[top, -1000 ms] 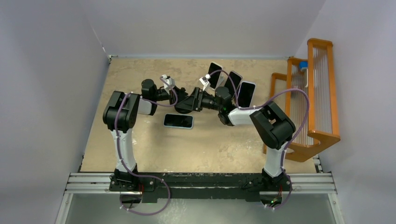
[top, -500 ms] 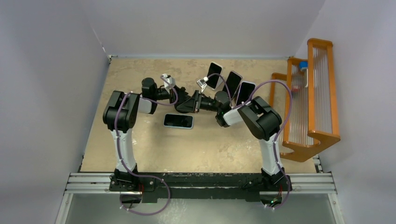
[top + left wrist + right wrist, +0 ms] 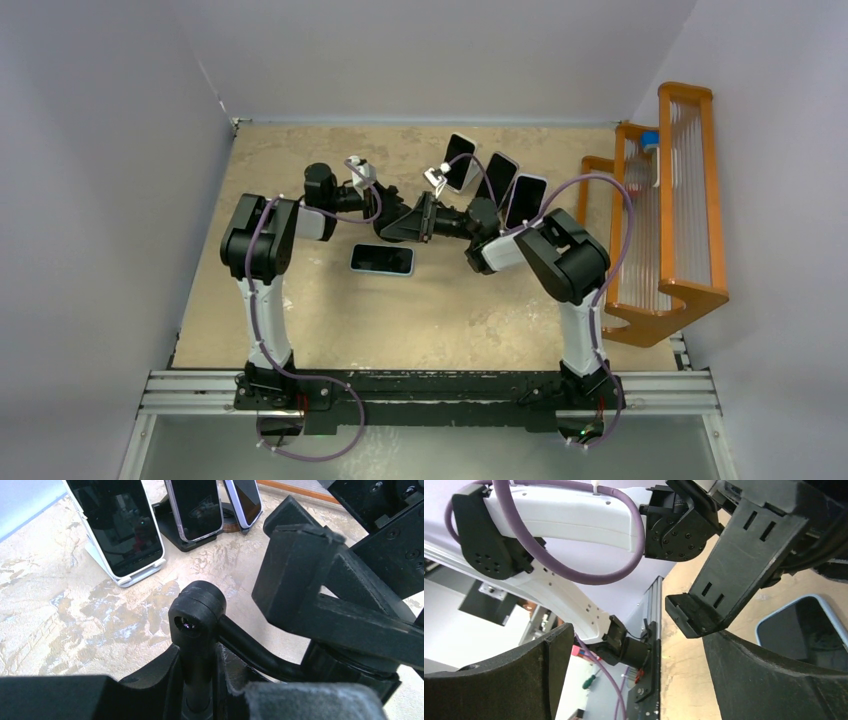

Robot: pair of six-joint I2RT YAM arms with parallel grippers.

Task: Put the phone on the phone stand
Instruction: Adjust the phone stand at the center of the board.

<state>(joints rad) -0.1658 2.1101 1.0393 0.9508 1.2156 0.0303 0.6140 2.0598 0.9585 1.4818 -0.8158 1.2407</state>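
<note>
A phone in a light blue case (image 3: 382, 259) lies flat, screen up, on the tan table; its corner shows in the right wrist view (image 3: 806, 630). Above and just behind it both grippers meet over a black phone stand (image 3: 403, 222). My left gripper (image 3: 388, 221) is shut on the stand's black stem with its round head (image 3: 197, 611), its fingers (image 3: 160, 680) tight on both sides. My right gripper (image 3: 422, 217) is open, jaws wide apart (image 3: 639, 675). The stand's slotted black plate (image 3: 736, 565) hangs just ahead of them, not gripped.
Three other phones stand upright on stands at the back: one on a white stand (image 3: 460, 162) (image 3: 117, 525), two on dark stands (image 3: 500, 176) (image 3: 526, 200). An orange wooden rack (image 3: 665, 210) fills the right side. Grey walls close in left and behind.
The right arm's upper links swung left and inward, and the right gripper shifted and turned slightly; the left gripper with the stand stayed still. The flat phone has not moved.
</note>
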